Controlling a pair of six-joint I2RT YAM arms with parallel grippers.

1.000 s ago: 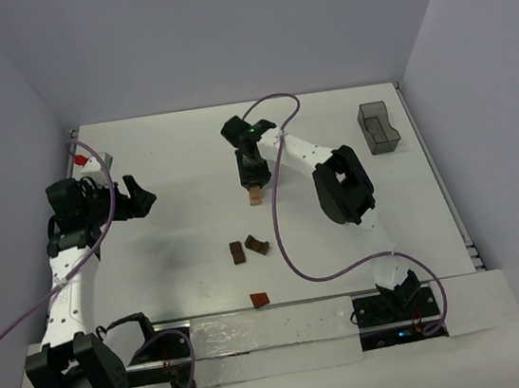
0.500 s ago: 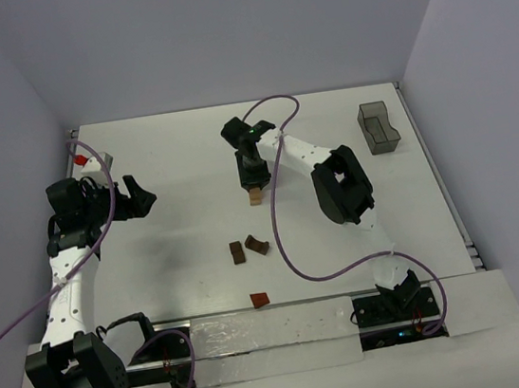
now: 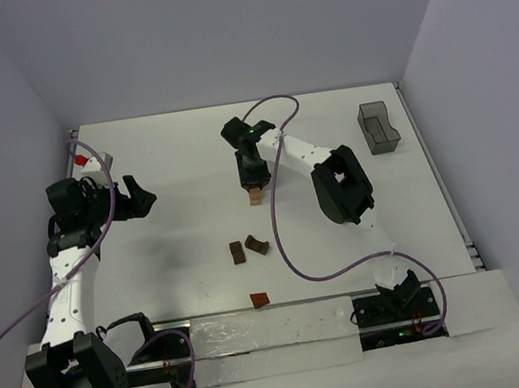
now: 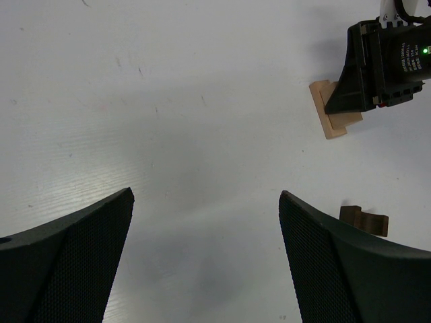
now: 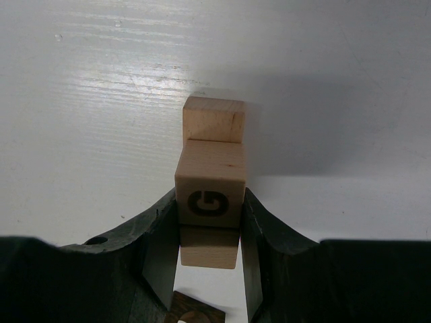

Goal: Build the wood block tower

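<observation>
The wood block tower [image 3: 255, 195] is a short light tan stack at mid-table. In the right wrist view a tan cube marked G [image 5: 210, 182] sits on a longer tan block [image 5: 213, 120] that shows in front of and behind it. My right gripper [image 5: 210, 222] is shut on the G cube, one finger against each side. From the left wrist camera the tan stack [image 4: 330, 114] lies under the right gripper's black body. My left gripper [image 4: 205, 195] hangs open over bare table at the far left [image 3: 140, 198].
Two dark brown blocks [image 3: 238, 252] [image 3: 256, 244] lie loose below the stack, and a reddish-brown one [image 3: 259, 299] lies near the front rail. A grey translucent bin [image 3: 378, 127] stands at the back right. A small red and white object [image 3: 83, 161] sits at the back left.
</observation>
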